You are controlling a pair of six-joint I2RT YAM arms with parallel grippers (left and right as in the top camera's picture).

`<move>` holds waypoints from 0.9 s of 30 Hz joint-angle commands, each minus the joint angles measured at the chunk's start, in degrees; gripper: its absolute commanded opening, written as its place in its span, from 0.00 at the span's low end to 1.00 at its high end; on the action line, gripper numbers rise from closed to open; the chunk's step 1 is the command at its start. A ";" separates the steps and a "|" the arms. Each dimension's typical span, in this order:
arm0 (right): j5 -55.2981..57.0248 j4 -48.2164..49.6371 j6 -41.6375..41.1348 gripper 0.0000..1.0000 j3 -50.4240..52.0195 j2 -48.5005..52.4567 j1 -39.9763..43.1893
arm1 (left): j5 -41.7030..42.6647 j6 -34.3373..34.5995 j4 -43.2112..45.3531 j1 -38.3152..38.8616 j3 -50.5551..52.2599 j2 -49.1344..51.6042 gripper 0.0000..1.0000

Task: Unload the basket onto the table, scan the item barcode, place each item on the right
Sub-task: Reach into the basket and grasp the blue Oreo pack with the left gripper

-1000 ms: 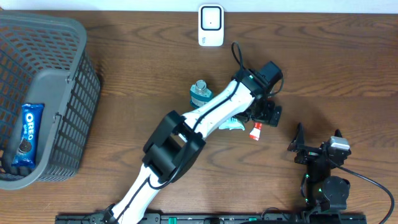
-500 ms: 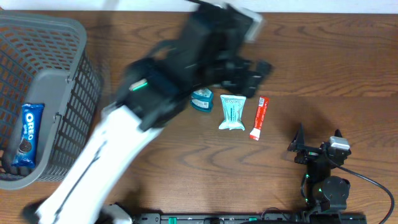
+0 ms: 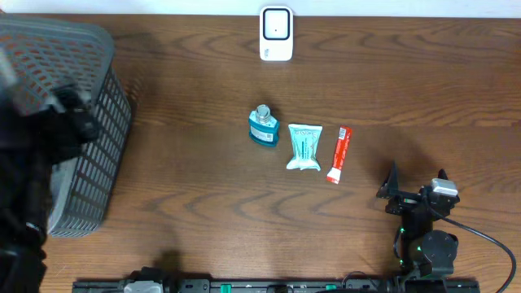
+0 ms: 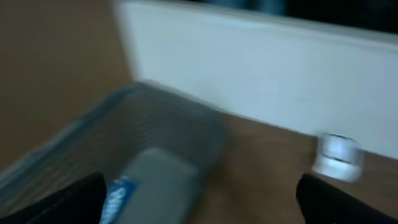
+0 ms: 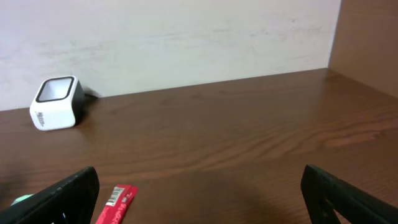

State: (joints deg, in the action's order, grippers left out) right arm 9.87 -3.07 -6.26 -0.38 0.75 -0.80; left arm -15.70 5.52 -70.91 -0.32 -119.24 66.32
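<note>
Apart, left of right gripper [image 3: 416, 185]: red tube [image 3: 339, 153]

Bottle [image 3: 263, 125], pouch [image 3: 304, 147], tube [image 3: 339, 153] lie abreast before the scanner [image 3: 276, 33].

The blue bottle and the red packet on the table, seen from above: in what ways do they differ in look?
The blue bottle is short and rounded, with a pale cap; the red packet is long, thin and flat. The blue bottle sits left of the pale green pouch, the red packet right of it. Both rest on the wooden table.
</note>
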 commanded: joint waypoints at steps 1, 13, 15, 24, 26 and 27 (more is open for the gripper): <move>0.09 -0.20 0.79 0.99 0.04 0.02 1.09 | -1.95 0.48 -0.55 -9.05 2.29 3.72 0.98; 0.09 -0.20 0.76 0.99 0.04 0.02 1.09 | -1.92 11.34 -2.19 -22.40 5.95 23.52 0.98; 0.09 -0.20 0.79 0.99 0.04 0.02 1.09 | -1.92 11.34 -2.43 -23.74 5.95 27.76 0.98; 0.09 -0.20 0.76 0.99 0.04 0.02 1.09 | -1.95 13.27 -3.87 -29.90 7.43 44.70 0.98; 0.09 -0.20 0.79 0.99 0.04 0.02 1.09 | -1.95 13.27 -3.82 -31.10 8.96 47.28 0.98; 0.09 -0.20 0.79 0.99 0.04 0.02 1.09 | -1.97 13.25 -3.67 -31.54 9.70 48.35 0.98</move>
State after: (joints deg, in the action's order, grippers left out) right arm 9.87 -3.05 -6.24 -0.38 0.75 -0.80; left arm -16.86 17.82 -74.37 -30.06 -111.72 111.70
